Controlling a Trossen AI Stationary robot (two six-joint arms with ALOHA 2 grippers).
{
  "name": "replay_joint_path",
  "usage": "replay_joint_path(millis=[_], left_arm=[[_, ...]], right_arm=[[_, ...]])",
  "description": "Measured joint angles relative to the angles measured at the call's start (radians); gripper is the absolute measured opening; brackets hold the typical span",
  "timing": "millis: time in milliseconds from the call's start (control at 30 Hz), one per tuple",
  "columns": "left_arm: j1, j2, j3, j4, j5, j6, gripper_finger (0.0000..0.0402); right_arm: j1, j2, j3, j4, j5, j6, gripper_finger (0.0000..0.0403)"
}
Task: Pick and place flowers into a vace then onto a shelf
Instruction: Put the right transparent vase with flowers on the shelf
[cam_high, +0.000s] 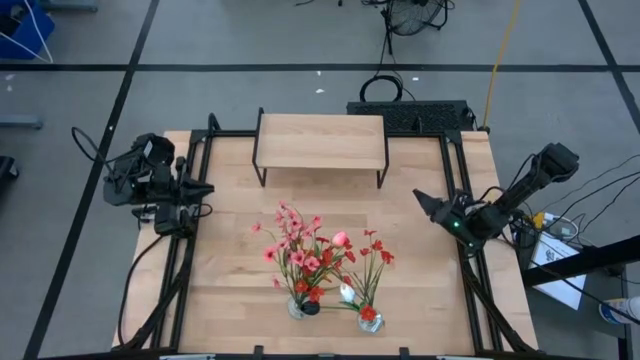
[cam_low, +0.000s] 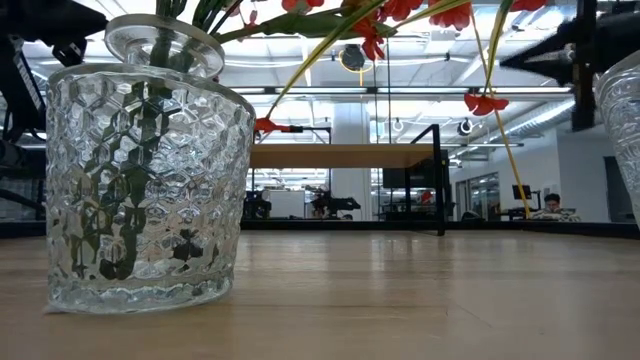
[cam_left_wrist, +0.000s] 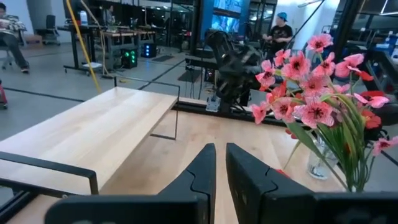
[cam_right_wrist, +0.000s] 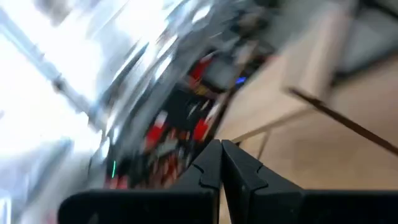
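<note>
Inspected from the high view. Flowers (cam_high: 318, 255) found standing in two glass vases (cam_high: 304, 308) near the desk's (cam_high: 230, 280) 6 o'clock edge, side by side, pink and red blossoms spread above. Second vase (cam_high: 370, 320) just beside the first, toward 3 o'clock. Shelf (cam_high: 320, 140) located at 12 o'clock, well apart from both vases, top board bare. Left gripper (cam_high: 207, 188) held at 9 o'clock, clenched, grasping nothing. Right gripper (cam_high: 421, 199) held at 3 o'clock, clenched likewise, clear of the flowers.
</note>
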Motion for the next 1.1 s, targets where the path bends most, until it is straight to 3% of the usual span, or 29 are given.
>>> replay_joint_path(millis=[100, 167, 300, 367, 433, 533, 633, 833, 1100], left_arm=[[0.0, 0.0, 0.0, 0.0, -0.015, 0.0, 0.0042], [0.0, 0.0, 0.0, 0.0, -0.023, 0.0, 0.0042], [0.0, 0.0, 0.0, 0.0, -0.027, 0.004, 0.0042], [0.0, 0.0, 0.0, 0.0, -0.029, 0.006, 0.0042], [0.0, 0.0, 0.0, 0.0, -0.05, 0.01, 0.0042], [0.0, 0.0, 0.0, 0.0, -0.091, 0.007, 0.0042], [0.0, 0.0, 0.0, 0.0, -0.097, 0.006, 0.0042], [0.0, 0.0, 0.0, 0.0, -0.122, -0.005, 0.0042], [0.0, 0.0, 0.0, -0.001, -0.13, -0.027, 0.0042]], right_arm=[[0.008, 0.021, 0.181, -0.087, -0.094, -0.297, 0.0001], [0.027, 0.042, 0.345, -0.234, -0.079, -0.497, 0.0001], [0.075, 0.146, 0.728, -0.799, 0.052, -0.65, 0.0], [0.091, 0.211, 0.872, -1.09, 0.032, -0.645, 0.0], [0.104, 0.267, 0.96, -1.264, -0.006, -0.576, 0.0], [0.109, 0.324, 1.028, -1.283, -0.071, -0.343, 0.0001], [0.157, 0.401, 1.064, -1.273, -0.124, -0.268, 0.0014], [0.294, 0.63, 1.11, -1.263, 0.056, -0.202, 0.002], [0.402, 0.839, 1.111, -1.232, -0.042, 0.279, 0.0008]])
